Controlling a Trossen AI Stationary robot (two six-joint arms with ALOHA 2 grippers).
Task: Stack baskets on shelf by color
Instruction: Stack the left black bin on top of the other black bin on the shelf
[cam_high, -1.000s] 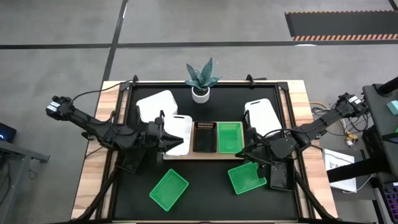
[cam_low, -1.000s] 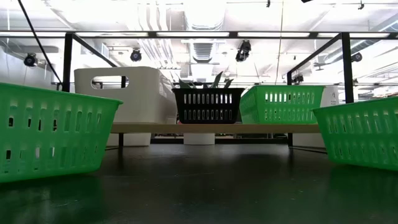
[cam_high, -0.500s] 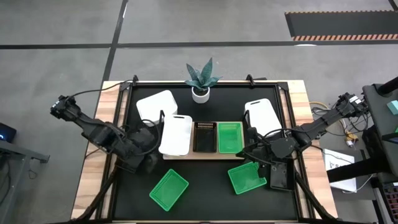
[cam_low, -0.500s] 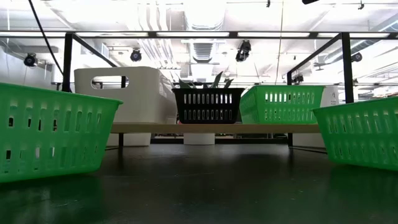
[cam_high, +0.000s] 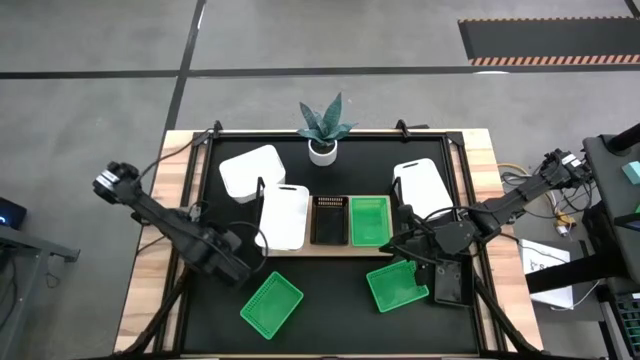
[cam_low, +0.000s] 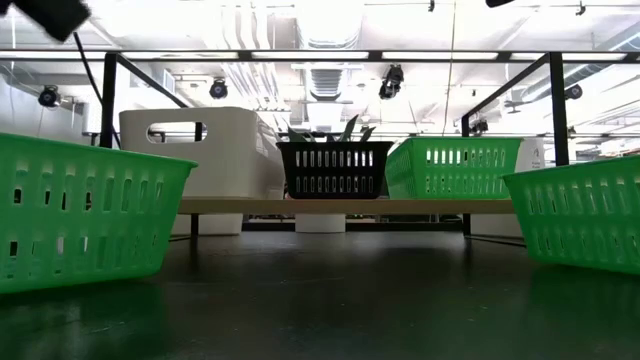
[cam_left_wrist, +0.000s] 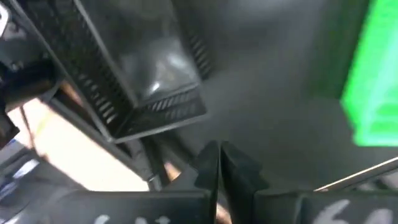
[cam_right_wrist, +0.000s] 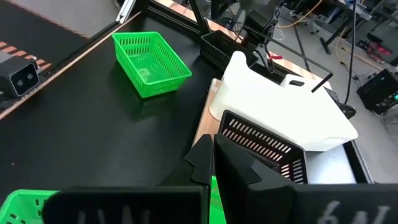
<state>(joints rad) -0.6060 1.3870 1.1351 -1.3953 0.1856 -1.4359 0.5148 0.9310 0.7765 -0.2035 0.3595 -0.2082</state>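
Baskets (cam_high: 330, 221) — white, slotted black, green.

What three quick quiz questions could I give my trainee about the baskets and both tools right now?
1. True or false: a white basket, a black basket and a green basket sit side by side on the shelf.
2. How many green baskets lie on the black mat, off the shelf?
3. Which is nearer the left tool: A) the green basket in front of the shelf's left end, or B) the plant pot?

Key
1. True.
2. Two: that one and another by the right tool.
3. A.
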